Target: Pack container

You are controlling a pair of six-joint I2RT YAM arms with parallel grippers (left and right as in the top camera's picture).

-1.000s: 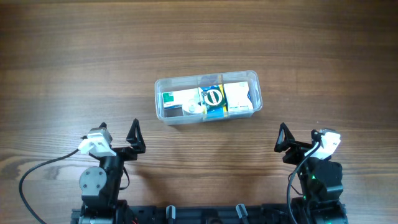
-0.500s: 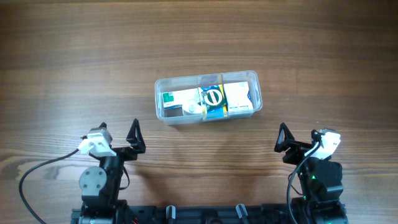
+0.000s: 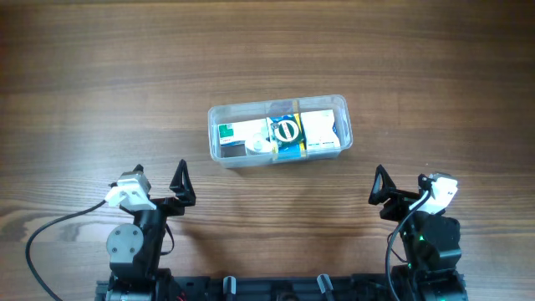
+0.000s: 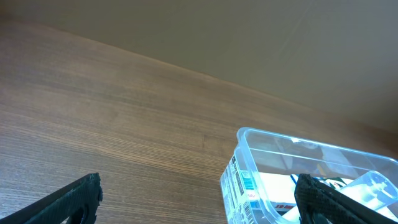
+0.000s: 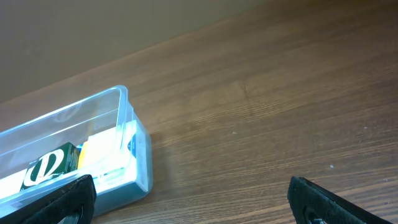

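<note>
The clear plastic container (image 3: 278,104) lies lengthwise at the table's middle, holding small boxes: a white and green one at the left, a green and white one (image 3: 286,130) over a blue one, a white one at the right. It also shows in the left wrist view (image 4: 292,155) and in the right wrist view (image 5: 74,124). My left gripper (image 3: 180,186) is open and empty, near the front edge, left of the container. My right gripper (image 3: 380,188) is open and empty, near the front edge, right of the container. Neither touches it.
The wooden table (image 3: 100,75) is bare around the container. The arm bases (image 3: 134,251) and a black cable (image 3: 50,230) sit at the front edge.
</note>
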